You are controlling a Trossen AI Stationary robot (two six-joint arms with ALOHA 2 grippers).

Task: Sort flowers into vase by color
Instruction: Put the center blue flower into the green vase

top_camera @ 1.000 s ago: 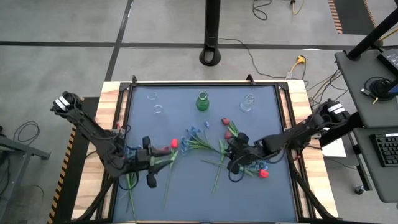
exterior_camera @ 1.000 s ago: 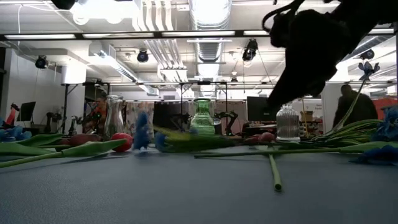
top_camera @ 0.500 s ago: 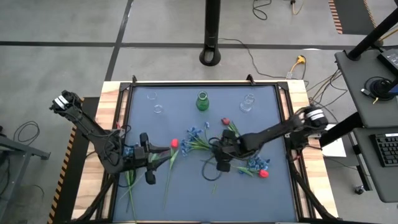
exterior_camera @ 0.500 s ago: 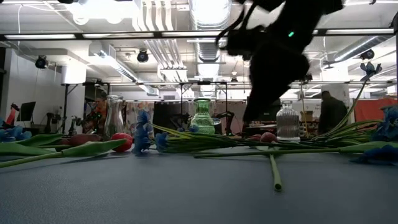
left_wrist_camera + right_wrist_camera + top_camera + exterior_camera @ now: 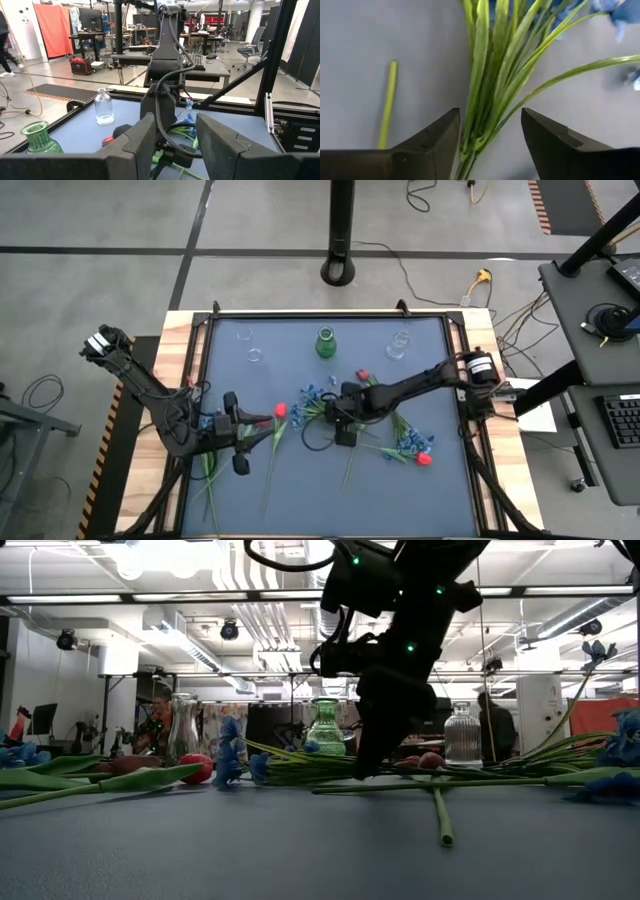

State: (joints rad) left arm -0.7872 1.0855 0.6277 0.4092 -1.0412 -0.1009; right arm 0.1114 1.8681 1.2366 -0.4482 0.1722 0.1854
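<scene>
Green-stemmed flowers lie flat across the dark mat: a red tulip [image 5: 281,410], another red tulip [image 5: 363,375], blue sprigs [image 5: 315,393] and a further blue sprig [image 5: 410,442]. My right gripper [image 5: 340,418] is low over the middle of the mat. It is open, and its fingers stand on either side of the blue sprig's bundle of green leaves and stems [image 5: 487,100] without touching it. The blue blossoms [image 5: 620,12] lie beyond. My left gripper [image 5: 243,436] waits open near the mat's left side, beside the red tulip's stem.
At the far side stand a green vase [image 5: 325,342] and two clear glass vases [image 5: 398,346], [image 5: 251,347]. A bare green stem [image 5: 387,102] lies beside the bundle. More flowers, one a red tulip [image 5: 424,460], lie to the right. The mat's near part holds only stems.
My right gripper has travelled toward the table's left edge, from the flowers on the right to the blue sprigs in the middle, and has come down close to the mat. The flowers have stayed where they lay.
</scene>
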